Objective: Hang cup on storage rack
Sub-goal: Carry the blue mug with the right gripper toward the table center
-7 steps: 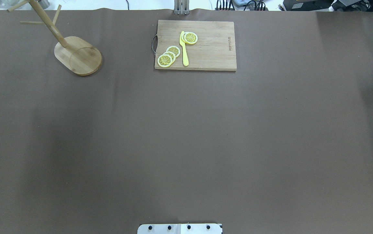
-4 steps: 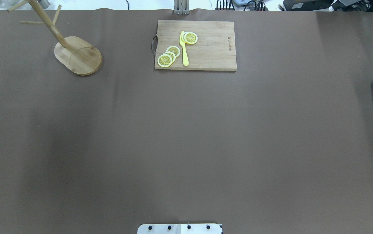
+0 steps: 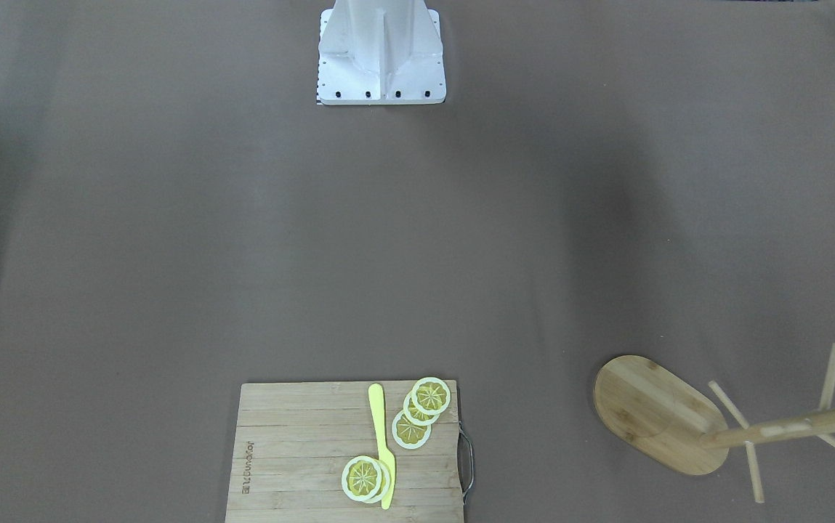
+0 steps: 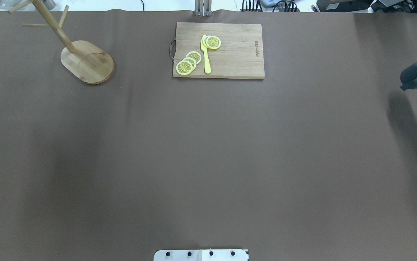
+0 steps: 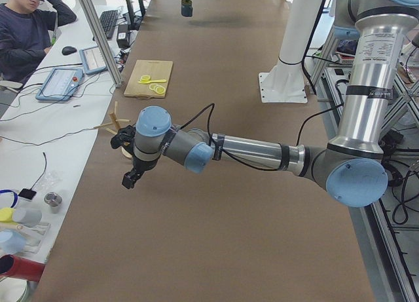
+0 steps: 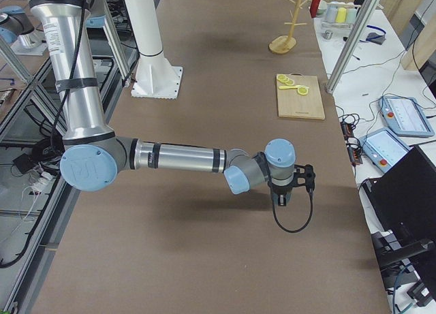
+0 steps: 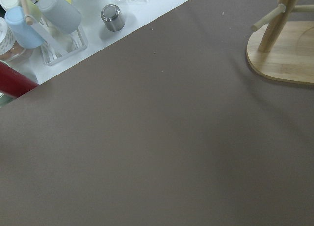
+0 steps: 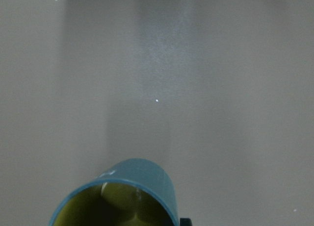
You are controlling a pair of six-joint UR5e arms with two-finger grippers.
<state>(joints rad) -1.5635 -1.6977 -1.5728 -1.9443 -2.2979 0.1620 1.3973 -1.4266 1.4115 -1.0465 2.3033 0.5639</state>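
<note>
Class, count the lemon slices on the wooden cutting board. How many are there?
5, all on the cutting board. Three lemon slices overlap in a row beside the yellow knife; two more overlap at the knife's far end, one mostly covered. Others could hide underneath.

One cup point(image 4: 415, 75), one rack point(image 4: 86, 61), one cutting board point(image 4: 237, 54), one knife point(image 4: 206, 59), five lemon slices point(image 4: 184, 67).

A robotics lab: seated operator point(image 5: 26, 30) at a keyboard point(image 5: 109, 21), teach pendants point(image 6: 405, 116), aluminium frame posts point(image 5: 98, 33).
</note>
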